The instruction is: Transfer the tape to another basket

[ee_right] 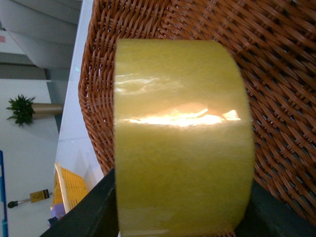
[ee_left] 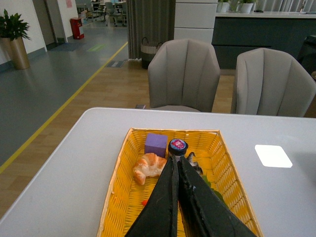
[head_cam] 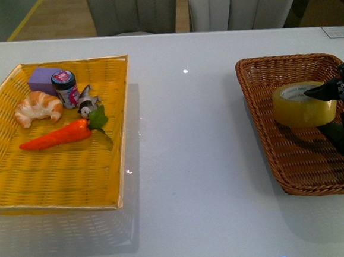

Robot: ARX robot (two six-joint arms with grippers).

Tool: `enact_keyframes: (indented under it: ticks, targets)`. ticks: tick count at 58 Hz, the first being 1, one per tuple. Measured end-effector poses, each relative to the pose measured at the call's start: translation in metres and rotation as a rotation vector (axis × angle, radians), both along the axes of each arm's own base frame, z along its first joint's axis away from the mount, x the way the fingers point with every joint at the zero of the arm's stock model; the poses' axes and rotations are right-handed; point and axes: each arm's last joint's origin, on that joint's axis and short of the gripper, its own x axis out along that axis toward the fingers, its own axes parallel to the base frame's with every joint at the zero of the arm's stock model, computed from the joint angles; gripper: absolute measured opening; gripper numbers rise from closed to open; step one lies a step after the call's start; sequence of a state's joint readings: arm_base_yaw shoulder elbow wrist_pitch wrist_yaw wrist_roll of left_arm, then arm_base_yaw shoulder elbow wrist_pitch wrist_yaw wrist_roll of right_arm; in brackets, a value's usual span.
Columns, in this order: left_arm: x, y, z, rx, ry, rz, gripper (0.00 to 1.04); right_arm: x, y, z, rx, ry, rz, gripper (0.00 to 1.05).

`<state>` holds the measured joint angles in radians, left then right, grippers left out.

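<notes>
The yellowish tape roll [head_cam: 303,103] with a white core is inside the dark brown wicker basket [head_cam: 257,74] at the table's right. My right gripper [head_cam: 332,98] is open at the tape, one finger on its top rim. In the right wrist view the tape [ee_right: 180,133] fills the picture between the two black fingers [ee_right: 89,207], with the basket's weave [ee_right: 276,74] behind it. My left gripper [ee_left: 176,160] is shut and empty, in front of the yellow woven tray [ee_left: 118,197]. It does not show in the front view.
The yellow tray [head_cam: 120,109] at the left holds a croissant [head_cam: 37,107], a purple block [head_cam: 43,77], a small jar [head_cam: 65,87], a small figure [head_cam: 87,102] and a toy carrot [head_cam: 59,135]. White table [head_cam: 192,162] lies between tray and basket. Two grey chairs [ee_left: 183,74] stand behind.
</notes>
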<state>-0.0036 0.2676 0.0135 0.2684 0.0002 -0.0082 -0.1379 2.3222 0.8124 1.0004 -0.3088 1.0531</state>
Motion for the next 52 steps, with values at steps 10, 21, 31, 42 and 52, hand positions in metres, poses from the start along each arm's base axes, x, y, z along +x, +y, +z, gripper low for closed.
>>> enact_keyframes:
  ticks: [10,21,31,42,52]
  targets:
    - [-0.003,0.0,0.0,0.0,0.0,0.0,0.02,-0.011,-0.005,0.022,-0.003,-0.037,-0.014,0.97]
    - [-0.007,0.0,-0.001,0.0,0.001,0.0,0.02,-0.036,-0.015,0.062,-0.002,-0.127,-0.022,0.96]
    - [-0.016,0.0,-0.004,0.0,0.012,0.0,0.02,-0.077,-0.02,0.098,-0.015,-0.19,-0.027,0.96]
    - [-0.016,0.0,-0.004,0.0,0.016,0.0,0.02,-0.14,-0.016,0.135,-0.102,-0.222,0.0,0.96]
    - [-0.016,0.0,-0.004,0.0,0.016,0.0,0.02,-0.195,-0.01,0.173,-0.262,-0.273,-0.012,0.96]
